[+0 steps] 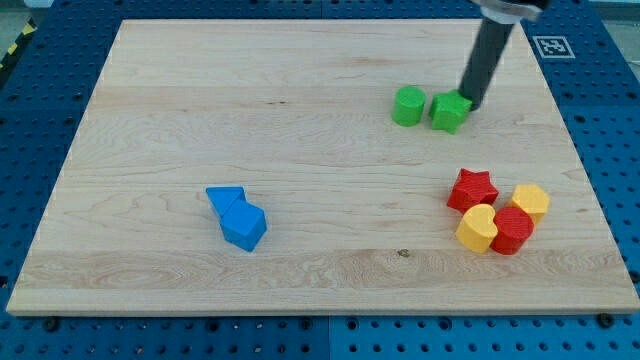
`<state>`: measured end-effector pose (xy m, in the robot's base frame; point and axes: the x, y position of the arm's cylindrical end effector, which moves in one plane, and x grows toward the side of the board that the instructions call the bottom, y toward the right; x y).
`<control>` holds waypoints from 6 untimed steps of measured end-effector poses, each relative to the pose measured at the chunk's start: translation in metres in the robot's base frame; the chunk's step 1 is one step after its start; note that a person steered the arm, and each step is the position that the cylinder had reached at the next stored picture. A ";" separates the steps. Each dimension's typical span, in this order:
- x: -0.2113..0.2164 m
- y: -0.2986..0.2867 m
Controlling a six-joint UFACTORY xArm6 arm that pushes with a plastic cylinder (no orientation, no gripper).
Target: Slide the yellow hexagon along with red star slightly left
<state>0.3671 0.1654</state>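
Observation:
The yellow hexagon (531,201) lies near the view's right edge, low on the wooden board (200,120). The red star (472,189) lies just to its left, a small gap between them. Below them a yellow heart-like block (478,228) and a red round block (513,231) touch each other and sit against the star and hexagon. My tip (467,101) is at the view's upper right, touching the top right of a green star-like block (449,112), well above the red star and yellow hexagon.
A green cylinder (408,105) stands just left of the green star-like block. A blue triangle (224,199) and a blue block (244,225) touch each other at the lower left of the board. A blue pegboard surrounds the board.

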 end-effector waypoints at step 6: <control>0.072 0.098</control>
<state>0.4388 0.2635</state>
